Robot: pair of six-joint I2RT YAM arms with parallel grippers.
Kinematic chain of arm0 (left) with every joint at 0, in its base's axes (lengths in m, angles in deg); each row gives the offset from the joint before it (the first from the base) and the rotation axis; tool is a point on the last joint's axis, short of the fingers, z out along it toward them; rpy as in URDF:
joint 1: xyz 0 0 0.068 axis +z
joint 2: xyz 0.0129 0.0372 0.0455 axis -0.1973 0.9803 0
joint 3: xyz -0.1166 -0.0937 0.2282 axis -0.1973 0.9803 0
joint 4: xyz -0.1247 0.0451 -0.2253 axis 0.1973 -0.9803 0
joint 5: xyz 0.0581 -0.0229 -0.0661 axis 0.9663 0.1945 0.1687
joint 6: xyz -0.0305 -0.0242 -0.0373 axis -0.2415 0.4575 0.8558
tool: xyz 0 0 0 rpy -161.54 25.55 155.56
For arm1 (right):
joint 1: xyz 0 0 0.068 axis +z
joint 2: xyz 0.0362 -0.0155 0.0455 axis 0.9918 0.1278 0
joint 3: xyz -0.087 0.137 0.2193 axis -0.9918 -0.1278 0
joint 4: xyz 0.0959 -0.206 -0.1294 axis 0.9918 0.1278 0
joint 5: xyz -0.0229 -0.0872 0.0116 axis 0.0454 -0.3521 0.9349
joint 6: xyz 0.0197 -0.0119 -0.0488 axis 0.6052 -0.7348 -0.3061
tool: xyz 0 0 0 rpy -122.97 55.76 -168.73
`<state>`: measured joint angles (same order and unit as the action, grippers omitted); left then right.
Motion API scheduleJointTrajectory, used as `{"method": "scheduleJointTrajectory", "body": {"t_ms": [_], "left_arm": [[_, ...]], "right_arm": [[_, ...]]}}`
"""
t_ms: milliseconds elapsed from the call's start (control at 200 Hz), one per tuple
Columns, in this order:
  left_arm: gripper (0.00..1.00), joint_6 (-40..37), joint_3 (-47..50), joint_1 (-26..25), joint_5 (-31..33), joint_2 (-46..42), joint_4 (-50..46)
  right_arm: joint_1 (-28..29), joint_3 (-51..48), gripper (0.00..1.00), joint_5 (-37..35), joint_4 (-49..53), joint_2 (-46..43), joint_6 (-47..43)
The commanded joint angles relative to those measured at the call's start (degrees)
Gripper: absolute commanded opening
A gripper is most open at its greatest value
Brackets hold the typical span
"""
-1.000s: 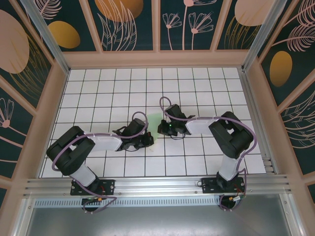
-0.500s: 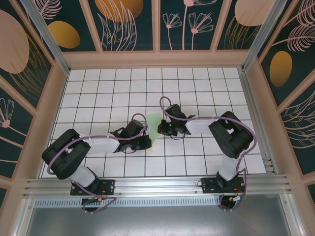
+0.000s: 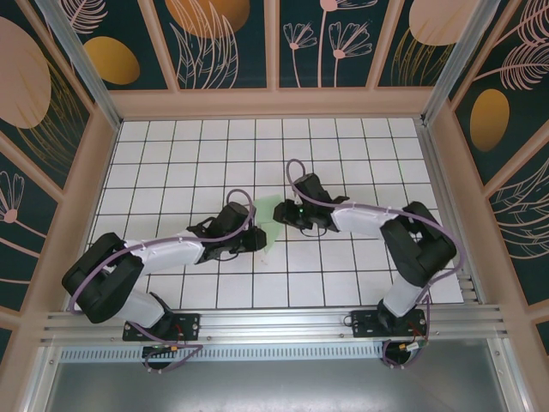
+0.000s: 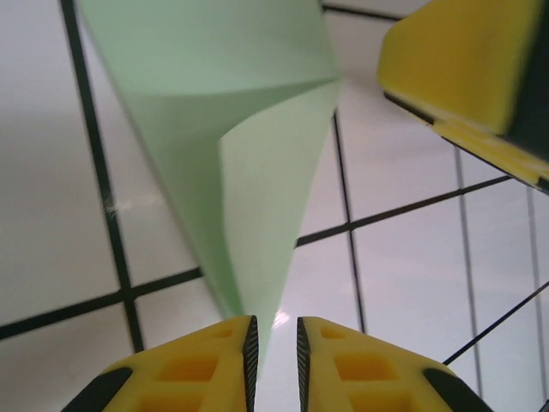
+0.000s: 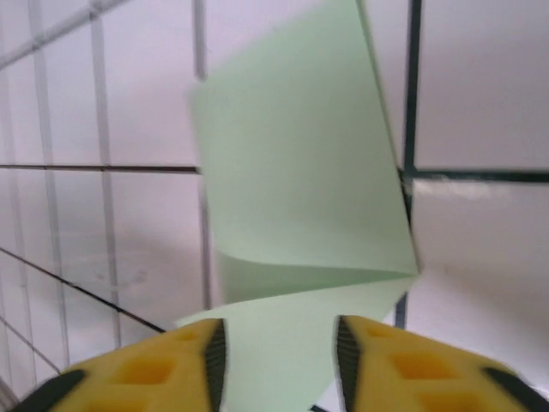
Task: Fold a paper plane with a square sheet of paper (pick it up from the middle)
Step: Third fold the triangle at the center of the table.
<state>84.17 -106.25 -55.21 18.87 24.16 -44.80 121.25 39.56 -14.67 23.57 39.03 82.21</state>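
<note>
Walls: dark teal panels with pale leaf drawings and orange ovals, set in light frames, enclose the tabletop on three sides.
Tabletop: white, ruled into square tiles by thin black lines.
Rail: an aluminium bar runs along the near edge and both arm bases are bolted to it.
Right arm: black and white with a purple cable. It bends from its base at the near right and reaches leftward to the middle of the tabletop.
Left arm: the same build, reaching rightward from the near left toward the same spot.
Paper: pale mint green, plain and already folded, it sits mid-tabletop between the two wrists. In the left wrist view it narrows to a point with a crease across its wider part. In the right wrist view a broad panel meets a lower flap at a crease. Not all of it rests flat.
Right jaws: moderately apart, with yellow fingers on either side of the lower flap and the paper filling the space between the pads. One right finger also shows in the left wrist view, beside the wide end of the paper.
Left jaws: narrow, with only a slim slit between the yellow fingers. The paper's pointed tip runs into that slit and the pads are not pressed together on it.
</note>
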Motion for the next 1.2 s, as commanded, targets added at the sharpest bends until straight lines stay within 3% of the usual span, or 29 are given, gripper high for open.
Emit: {"method": "scheduleJointTrajectory", "body": {"t_ms": [0,230,620,1191], "left_arm": [[0.22,2.82,-1.86,-0.02,0.57,1.53,5.80],[0.20,3.64,-4.19,-0.01,5.85,4.65,6.15],[0.13,5.43,-4.65,-0.02,11.77,9.99,3.96],[0.12,6.60,-2.66,-0.02,13.38,11.22,3.05]], "right_arm": [[-1.69,-2.94,0.48,-2.98,-1.87,-5.30,1.40],[-5.01,-7.79,0.54,-1.46,-4.41,-7.19,1.76],[-5.31,-6.59,0.52,6.32,-7.16,-1.17,0.91],[-4.18,-1.35,0.48,8.62,-5.05,5.60,0.75]]}}
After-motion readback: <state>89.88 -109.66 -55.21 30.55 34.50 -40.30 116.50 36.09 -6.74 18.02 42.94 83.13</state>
